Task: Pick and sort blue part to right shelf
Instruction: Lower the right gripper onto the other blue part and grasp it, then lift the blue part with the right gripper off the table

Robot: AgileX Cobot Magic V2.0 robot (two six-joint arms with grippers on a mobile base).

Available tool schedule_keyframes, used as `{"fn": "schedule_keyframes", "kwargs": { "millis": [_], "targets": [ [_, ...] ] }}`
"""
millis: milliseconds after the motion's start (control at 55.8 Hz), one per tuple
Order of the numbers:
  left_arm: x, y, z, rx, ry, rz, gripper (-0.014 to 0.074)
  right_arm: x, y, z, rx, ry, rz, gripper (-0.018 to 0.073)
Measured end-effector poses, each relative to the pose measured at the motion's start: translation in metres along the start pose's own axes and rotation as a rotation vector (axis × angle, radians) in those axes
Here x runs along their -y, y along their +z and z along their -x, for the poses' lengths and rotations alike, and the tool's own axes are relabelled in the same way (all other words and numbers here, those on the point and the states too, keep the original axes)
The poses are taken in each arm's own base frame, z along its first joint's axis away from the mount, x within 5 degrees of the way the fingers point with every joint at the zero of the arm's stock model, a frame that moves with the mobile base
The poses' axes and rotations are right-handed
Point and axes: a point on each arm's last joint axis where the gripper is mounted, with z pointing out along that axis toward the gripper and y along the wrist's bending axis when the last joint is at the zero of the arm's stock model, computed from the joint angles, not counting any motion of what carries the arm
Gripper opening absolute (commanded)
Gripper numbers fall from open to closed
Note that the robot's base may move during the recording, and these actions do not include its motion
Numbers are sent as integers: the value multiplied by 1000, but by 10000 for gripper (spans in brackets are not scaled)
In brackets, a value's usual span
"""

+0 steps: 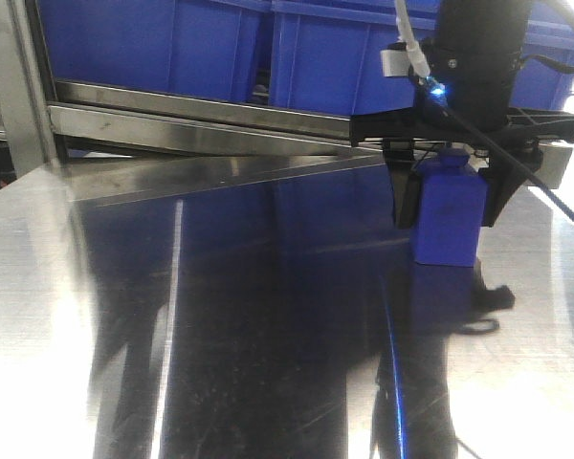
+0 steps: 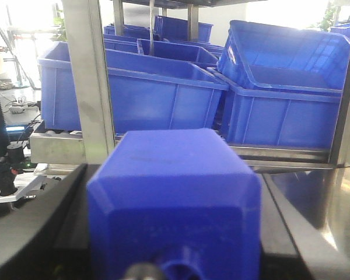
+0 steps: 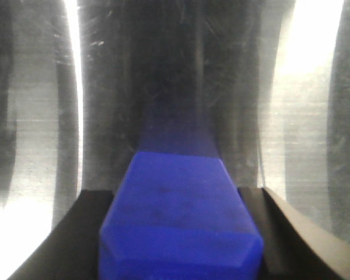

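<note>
Steel tabletop (image 1: 220, 316) below, right gripper (image 1: 448, 203) clamps the blue part (image 1: 448, 228) upright, cap up, just before the right shelf (image 1: 201, 120); left gripper (image 2: 172, 224) seemingly pinches a second blue part (image 2: 175, 186) facing its bins (image 2: 163, 99).

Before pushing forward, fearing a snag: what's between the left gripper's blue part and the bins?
Left wrist view: a steel upright and the front rail stand between the blue part and bins.

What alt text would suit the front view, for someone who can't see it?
A black gripper holds a blue part upright, low over a shiny steel table, at right. Behind run a shelf rail and blue bins.
</note>
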Motion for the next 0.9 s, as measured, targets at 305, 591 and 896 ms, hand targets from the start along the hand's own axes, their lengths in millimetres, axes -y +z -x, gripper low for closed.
{"fn": "schedule_keyframes", "kwargs": {
  "millis": [305, 591, 896],
  "targets": [
    [-1, -3, -6, -56, 2, 6, 335, 1, -7, 0, 16, -47, 8, 199],
    [-6, -29, -13, -60, 52, 57, 335, 20, -64, -22, 198, -165, 30, 199],
    [-7, -38, -40, -88, 19, 66, 335, 64, -114, -90, 459, -259, 63, 199]
  ]
}}
